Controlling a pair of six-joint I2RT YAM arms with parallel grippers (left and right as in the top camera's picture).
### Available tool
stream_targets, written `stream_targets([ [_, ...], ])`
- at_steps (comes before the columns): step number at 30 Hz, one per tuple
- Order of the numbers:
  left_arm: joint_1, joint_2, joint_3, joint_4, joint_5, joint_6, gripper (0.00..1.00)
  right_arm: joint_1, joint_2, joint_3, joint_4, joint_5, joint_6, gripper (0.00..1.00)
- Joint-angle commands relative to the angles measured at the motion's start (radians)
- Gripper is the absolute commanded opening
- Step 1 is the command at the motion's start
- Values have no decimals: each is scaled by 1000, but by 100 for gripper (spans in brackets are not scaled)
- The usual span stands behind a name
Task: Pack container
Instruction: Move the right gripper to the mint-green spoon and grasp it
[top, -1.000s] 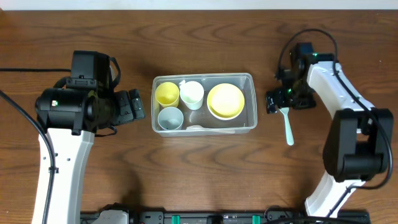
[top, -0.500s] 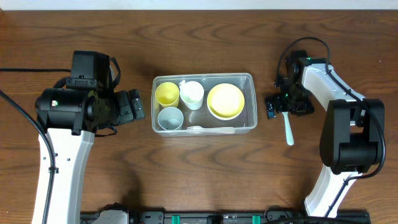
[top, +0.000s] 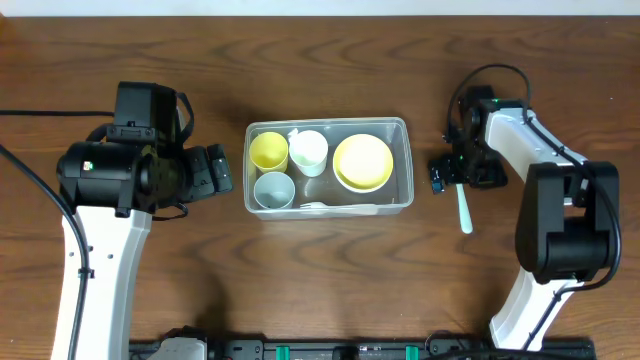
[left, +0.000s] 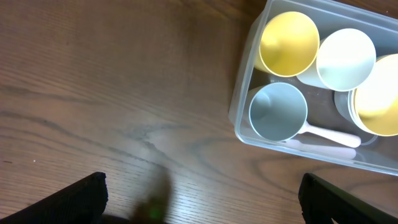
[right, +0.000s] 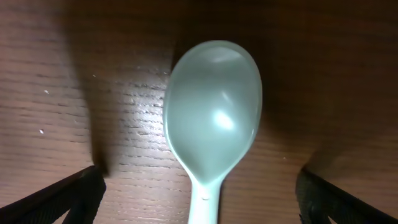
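The clear plastic container (top: 404, 165) stands mid-table. It holds a yellow cup (top: 268, 151), a white cup (top: 308, 152), a grey-blue cup (top: 274, 190), a stack of yellow bowls (top: 362, 162) and a white spoon (top: 335, 207). It also shows in the left wrist view (left: 244, 93). A pale green spoon (top: 463, 207) lies on the table to its right. My right gripper (top: 452, 172) is open, low over the spoon's bowl end (right: 213, 111), a finger on each side. My left gripper (top: 218, 170) is open and empty, left of the container.
The wooden table (top: 330, 280) carries nothing else. Black cables (top: 495, 72) loop by the right arm's wrist. The left arm's base side has a cable (top: 30, 112) running off the left edge.
My right gripper has come down and shifted slightly toward the table's near edge, over the pale green spoon's bowl end. The left arm and the container have not moved.
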Motion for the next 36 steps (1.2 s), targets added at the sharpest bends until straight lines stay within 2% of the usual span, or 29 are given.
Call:
stream_targets([
  [1, 3, -1, -2, -3, -11, 16, 98, 1, 27, -45, 6, -23, 14, 99],
  [9, 3, -1, -2, -3, -11, 16, 98, 1, 27, -45, 10, -23, 14, 75],
  [16, 3, -1, -2, -3, -11, 16, 98, 2, 27, -45, 14, -23, 14, 42],
  [21, 3, -1, -2, -3, -11, 16, 98, 3, 27, -45, 14, -23, 14, 24],
  [36, 3, -1, -2, -3, -11, 16, 98, 3, 27, -45, 14, -23, 14, 5],
])
